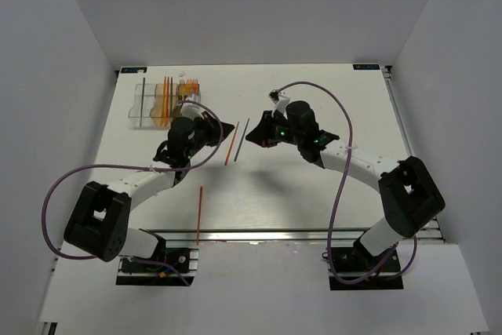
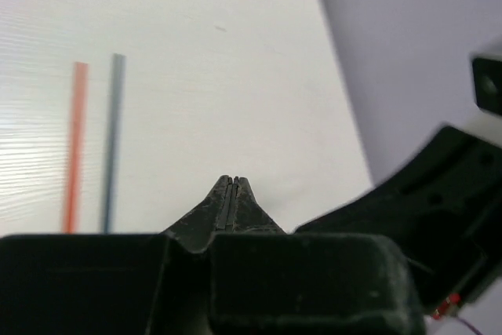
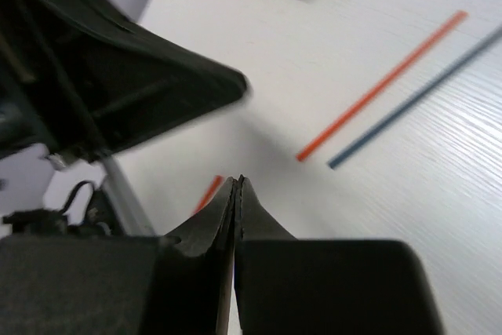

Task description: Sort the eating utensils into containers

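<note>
Overhead, the containers (image 1: pixel 157 107) sit far left on the surface (image 1: pixel 259 186), holding several orange pieces. A red stick (image 1: pixel 231 147) and a dark blue stick (image 1: pixel 242 139) lie side by side between the left claw (image 1: pixel 231 125) and the right claw (image 1: pixel 249 137), and a second red stick (image 1: pixel 199 213) lies nearer the bases. From the left wrist, that claw is pinched together, empty. From the right wrist, likewise closed on nothing. Seemingly the next pick is in hand: one claw must open and straddle a stick.
</note>
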Robot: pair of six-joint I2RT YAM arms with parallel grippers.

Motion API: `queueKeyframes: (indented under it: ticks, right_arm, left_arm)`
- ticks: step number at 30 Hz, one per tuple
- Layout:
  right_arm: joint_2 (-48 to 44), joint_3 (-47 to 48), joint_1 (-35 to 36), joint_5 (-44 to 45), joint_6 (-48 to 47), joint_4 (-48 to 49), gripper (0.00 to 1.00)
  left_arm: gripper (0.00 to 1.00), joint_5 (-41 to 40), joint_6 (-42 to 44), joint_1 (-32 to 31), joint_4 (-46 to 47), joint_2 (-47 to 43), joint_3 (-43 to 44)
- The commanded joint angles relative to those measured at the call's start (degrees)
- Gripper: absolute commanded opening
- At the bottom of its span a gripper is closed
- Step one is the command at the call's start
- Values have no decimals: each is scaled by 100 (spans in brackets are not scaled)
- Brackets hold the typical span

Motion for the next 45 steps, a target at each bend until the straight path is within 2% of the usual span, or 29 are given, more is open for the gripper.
queueKeyframes:
  ticks: [1,2,3,4,5,6,7,8,9,10,11,12,13,15,18,22,27,30,33,34,39,40,41,44,45]
  right_arm:
    - [-107,194,-27,999,-182,-694,0]
    - [-160,159,-27,1106,-182,-782,14]
    - [-178,150,-27,1194,-147,-983,20]
    - [-195,150,-27,1395,-138,-1089,27]
    - [-230,167,-27,1493,-138,-1221,41]
    - [-239,193,-35,1607,-138,-1353,48]
    - [-248,220,-27,1912,-155,-1702,53]
    - [-239,324,-27,2029,-208,-1914,60]
    - [-239,378,-35,2178,-260,-2117,63]
    - [-222,439,-36,2353,-348,-2458,68]
    - [-230,483,-36,2442,-366,-2609,83]
    - [-231,510,-44,2521,-401,-2707,89]
    - [-283,501,-62,2661,-393,-2821,89]
    - [-344,423,-88,2741,-367,-2874,89]
    - [-467,282,-150,2733,-410,-2875,89]
    - [-634,-51,-246,2610,-533,-2804,89]
    - [-845,-298,-360,2487,-674,-2743,89]
    - [-986,-316,-431,2478,-771,-2795,89]
    - [-1267,-483,-492,2531,-841,-2735,89]
    - [-1407,-535,-536,2513,-850,-2708,89]
    - [-1733,-773,-686,2382,-929,-2655,89]
    - [-1847,-799,-712,2381,-964,-2655,89]
    - [-1900,-860,-738,2381,-973,-2646,89]
    - [-2128,-966,-879,2294,-999,-2602,89]
    - [-2172,-1010,-914,2259,-1008,-2593,89]
  left_arm:
    - [0,-1736,963,26,-2468,-564,627]
    - [10,-2012,1017,26,-2866,-670,889]
    - [21,-2224,1096,26,-3218,-749,1040]
    - [47,-2382,1279,26,-3988,-872,1198]
    - [60,-2662,1342,26,-4387,-917,1504]
    - [70,-2761,1421,26,-4713,-960,1620]
    - [76,-2858,1500,26,-5386,-996,1726]
    - [81,-3085,1510,26,-5776,-979,1840]
    - [87,-3096,1553,17,-6084,-952,1980]
    - [98,-3096,1536,8,-6644,-900,1999]
    - [98,-3174,1458,8,-6945,-856,2008]
    - [98,-3158,1405,8,-7218,-812,1991]
    - [98,-3096,1370,-9,-7604,-785,1947]
    - [98,-2921,1299,-27,-7800,-890,1772]
    - [98,-2544,1097,-44,-7661,-1399,1192]
    - [98,-2279,860,-115,-7511,-1471,647]
    - [98,-2568,693,-422,-7372,-945,558]
    - [98,-2420,596,-483,-7186,-576,356]
    - [92,-2507,473,-624,-7116,-223,242]
    - [82,-2490,455,-625,-7089,-153,215]
    - [50,-2419,403,-712,-6948,417,48]
    - [39,-2410,402,-747,-6948,680,39]
    - [21,-2402,402,-817,-6922,787,39]
    - [9,-2384,385,-906,-6913,990,4]
    - [0,-2349,367,-906,-6887,973,-22]
